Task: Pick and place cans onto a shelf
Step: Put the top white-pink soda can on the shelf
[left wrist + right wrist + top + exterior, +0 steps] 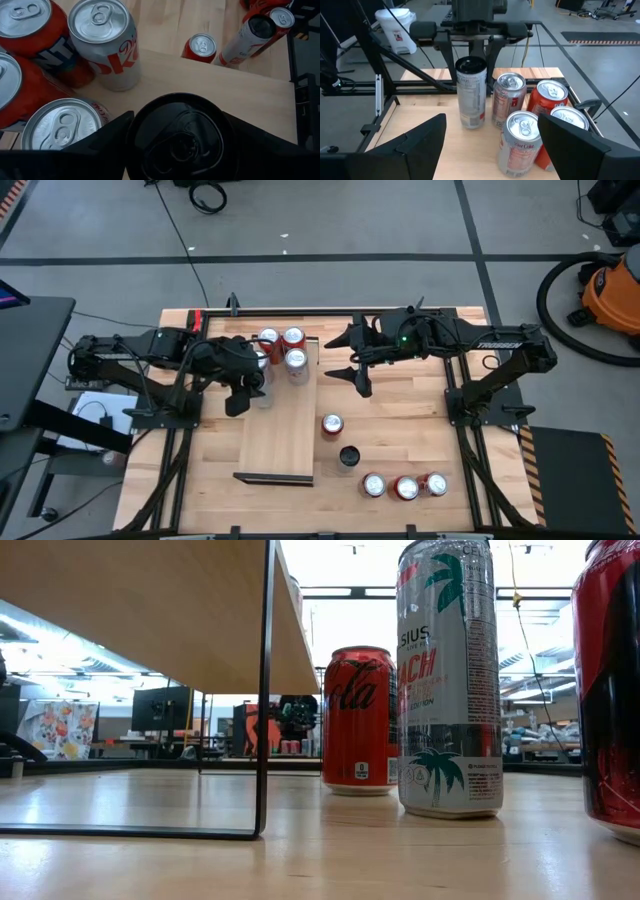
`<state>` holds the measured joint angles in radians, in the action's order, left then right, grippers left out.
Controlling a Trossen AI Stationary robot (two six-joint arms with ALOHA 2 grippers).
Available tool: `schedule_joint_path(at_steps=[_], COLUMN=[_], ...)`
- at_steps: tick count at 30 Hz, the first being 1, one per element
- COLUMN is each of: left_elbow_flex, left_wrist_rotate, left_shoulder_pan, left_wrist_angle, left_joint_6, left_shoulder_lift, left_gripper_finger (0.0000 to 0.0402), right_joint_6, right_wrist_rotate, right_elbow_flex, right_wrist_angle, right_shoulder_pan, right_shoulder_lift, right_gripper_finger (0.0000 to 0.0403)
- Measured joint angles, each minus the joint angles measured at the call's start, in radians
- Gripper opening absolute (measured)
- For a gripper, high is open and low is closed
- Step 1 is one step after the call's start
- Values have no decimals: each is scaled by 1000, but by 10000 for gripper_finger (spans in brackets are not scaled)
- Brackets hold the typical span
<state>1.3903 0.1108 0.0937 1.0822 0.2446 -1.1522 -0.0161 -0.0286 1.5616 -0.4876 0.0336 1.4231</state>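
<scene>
The shelf point(285, 430) is a light wooden board with dark end rails, lying mid-table. Several cans, red and silver point(293, 338), stand in a cluster at its far end and show close in the left wrist view point(102, 35). Beside them stands a tall silver can with a black top point(471, 92), and my left gripper point(248, 388) is part open around it. My right gripper point(490, 150) hovers open to the right of the shelf, facing the cluster, with nothing between its fingers. More cans stand on the table: a red one point(332, 425), a black-topped one point(349, 456) and three near the front point(405, 487). My left gripper point(180, 142) has the black-topped can between its two open fingers point(107, 137), on opposite sides of the upper wall just under the rim point(471, 67). The fingers come slanting down from the table's left side. The can is upright, and its base point(470, 122) appears to rest on the shelf board.
In the low view the shelf board point(150, 610) and its dark rail point(265, 690) stand over the table, with a red can point(360, 720), a tall silver can point(448, 680) and another red can point(610, 690) close by. The near half of the shelf board is bare.
</scene>
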Motion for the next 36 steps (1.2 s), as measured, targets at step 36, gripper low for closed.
schedule_joint_path(at_steps=[36], left_elbow_flex=[4], left_wrist_rotate=[-8], left_shoulder_pan=[0], left_wrist_angle=[-23], left_joint_6=[22], left_shoulder_lift=[-37], left_gripper_finger=[317], right_joint_6=[1], right_wrist_rotate=[-4], right_elbow_flex=[0], right_wrist_angle=[40], right_shoulder_pan=[0], right_shoulder_lift=[0], right_gripper_finger=[324])
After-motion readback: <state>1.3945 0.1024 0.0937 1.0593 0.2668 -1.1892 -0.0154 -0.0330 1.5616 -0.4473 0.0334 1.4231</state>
